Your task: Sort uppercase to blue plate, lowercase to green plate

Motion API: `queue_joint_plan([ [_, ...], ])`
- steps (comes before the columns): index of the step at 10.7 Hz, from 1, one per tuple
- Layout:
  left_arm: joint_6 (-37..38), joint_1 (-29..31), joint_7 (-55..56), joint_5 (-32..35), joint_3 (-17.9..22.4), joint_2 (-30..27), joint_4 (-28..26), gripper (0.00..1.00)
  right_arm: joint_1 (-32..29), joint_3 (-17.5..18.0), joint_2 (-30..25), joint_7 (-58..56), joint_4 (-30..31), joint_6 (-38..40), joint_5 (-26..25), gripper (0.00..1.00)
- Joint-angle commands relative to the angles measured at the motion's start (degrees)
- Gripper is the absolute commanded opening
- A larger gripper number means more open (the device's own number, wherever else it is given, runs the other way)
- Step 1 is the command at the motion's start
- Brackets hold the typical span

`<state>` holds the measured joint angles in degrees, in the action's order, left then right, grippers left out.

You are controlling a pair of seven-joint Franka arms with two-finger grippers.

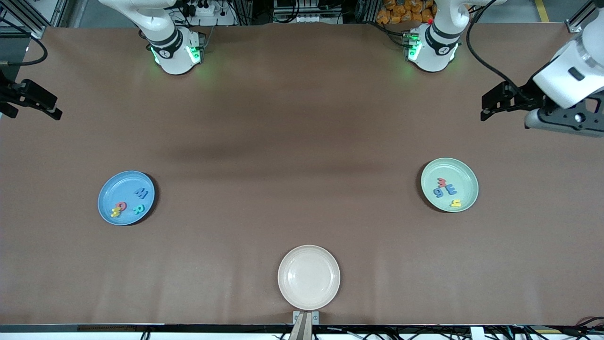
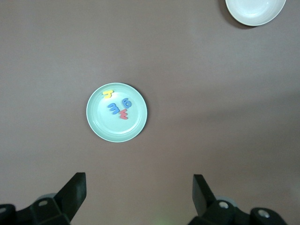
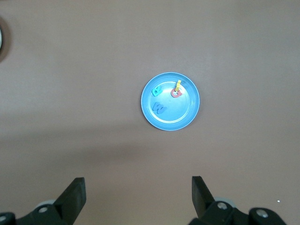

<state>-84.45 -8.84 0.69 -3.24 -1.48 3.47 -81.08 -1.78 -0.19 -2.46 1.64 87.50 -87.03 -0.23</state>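
The blue plate [image 1: 109,188] [image 3: 182,115] lies toward the right arm's end and holds uppercase letters: blue W [image 1: 143,192], red Q [image 1: 121,205], yellow H [image 1: 115,212] and teal R [image 1: 138,209]. Toward the left arm's end, the green plate [image 1: 465,174] [image 2: 112,129] holds lowercase letters: red w [image 1: 442,181], blue g [image 1: 439,192], a yellow hooked letter [image 1: 456,203], plus another blue letter [image 1: 451,190]. My left gripper [image 1: 487,108] [image 2: 139,187] hangs open and empty over bare table. The right gripper [image 1: 55,112] [image 3: 139,187] is likewise open and empty.
A cream-white plate [image 1: 308,277] with nothing in it sits by the table edge nearest the front camera, midway between the two arms' ends. Its rim shows in the left wrist view as the cream-white plate [image 2: 255,11]. Brown table covering lies all around the plates.
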Motion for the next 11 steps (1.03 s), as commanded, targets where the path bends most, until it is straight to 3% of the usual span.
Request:
queue_joint_plan([
  [1,0.5,0.2,0.6,1.0,0.2,-1.4,-1.0,1.0,-0.2,-0.2,-0.1,-1.1,-0.1,0.0,-0.4,1.0],
  [11,0.5,0.2,0.2,3.3,2.0,-1.3,-0.7,1.0,-0.2,-0.3,-0.1,-1.1,-0.1,0.3,-0.3,1.0],
])
